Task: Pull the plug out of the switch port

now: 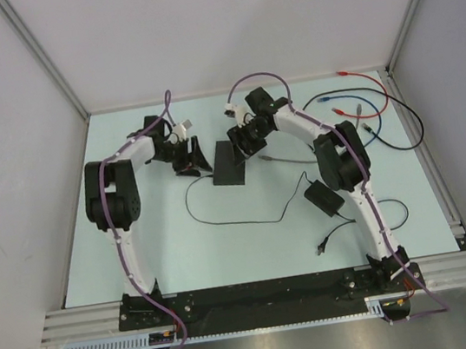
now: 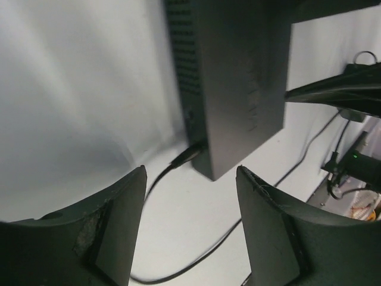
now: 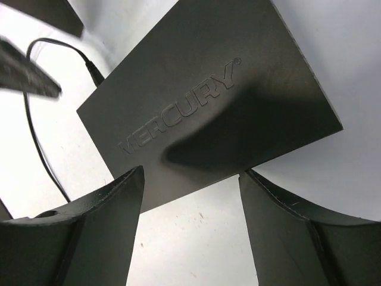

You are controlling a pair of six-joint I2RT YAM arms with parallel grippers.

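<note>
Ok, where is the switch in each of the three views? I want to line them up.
Top external: the switch sits near the middle of the picture, slightly above centre.
Left wrist: upper centre, seen from one corner.
Right wrist: it fills the middle, lettered face up.
Shared landmark: the thin black lead plugged into the switch's edge. It is upper left in the right wrist view and loops down-left in the top view.
</note>
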